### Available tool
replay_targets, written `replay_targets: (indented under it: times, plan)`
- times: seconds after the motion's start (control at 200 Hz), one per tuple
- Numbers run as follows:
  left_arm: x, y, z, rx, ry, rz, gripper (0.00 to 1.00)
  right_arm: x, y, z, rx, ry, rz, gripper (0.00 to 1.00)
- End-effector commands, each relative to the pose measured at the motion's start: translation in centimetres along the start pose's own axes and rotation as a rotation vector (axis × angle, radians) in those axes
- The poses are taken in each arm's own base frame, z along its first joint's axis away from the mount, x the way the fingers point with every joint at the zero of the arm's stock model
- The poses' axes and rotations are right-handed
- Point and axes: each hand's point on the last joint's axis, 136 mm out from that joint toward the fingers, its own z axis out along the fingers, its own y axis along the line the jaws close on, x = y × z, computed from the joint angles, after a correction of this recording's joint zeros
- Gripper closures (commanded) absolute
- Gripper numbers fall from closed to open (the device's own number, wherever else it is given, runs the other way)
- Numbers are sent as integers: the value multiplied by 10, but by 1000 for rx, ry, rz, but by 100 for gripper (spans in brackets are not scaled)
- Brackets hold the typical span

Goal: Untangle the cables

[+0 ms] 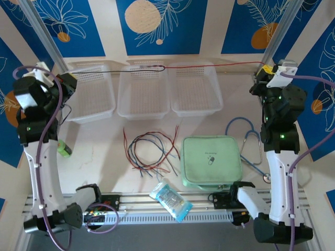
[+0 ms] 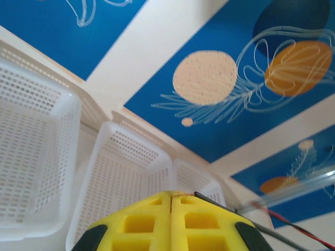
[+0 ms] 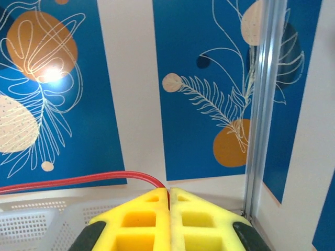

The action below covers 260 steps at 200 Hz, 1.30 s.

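A black cable (image 1: 118, 69) and a red cable (image 1: 214, 65) hooked together at a knot (image 1: 161, 67) stretch taut in the air above the baskets. My left gripper (image 1: 70, 78) at the far left is shut on the black cable's end; in the left wrist view the yellow fingertips (image 2: 171, 194) meet and the black cable (image 2: 246, 212) leaves to the right. My right gripper (image 1: 266, 68) at the far right is shut on the red cable (image 3: 78, 181), which enters between its closed tips (image 3: 169, 191). More cables (image 1: 152, 151), red, dark and blue-grey, lie in tangled loops mid-table.
Three white perforated baskets (image 1: 144, 104) line the back of the table. A green zip pouch (image 1: 212, 162) lies right of the loose cables, with a stethoscope (image 1: 250, 138) beyond it. A plastic packet (image 1: 170, 198) sits at the front edge and a small green object (image 1: 64, 149) by the left arm.
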Motion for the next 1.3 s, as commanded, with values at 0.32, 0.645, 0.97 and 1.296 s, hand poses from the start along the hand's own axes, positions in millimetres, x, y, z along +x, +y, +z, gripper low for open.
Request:
replay_targets:
  times: [0.32,0.645,0.97,1.296]
  plan:
    - [-47,20,-43,-142,-320,-5,100,1,-48,-12,178,3,26,100]
    - [-49,25,-47,-138,-351,-35,100,6,-64,-19,234,3,12,100]
    - [-7,-32,-9,198,-68,24,89,-6,0,-18,-80,24,86,100]
    - [55,-60,1,351,-9,299,63,-73,59,-39,-269,-84,-22,100]
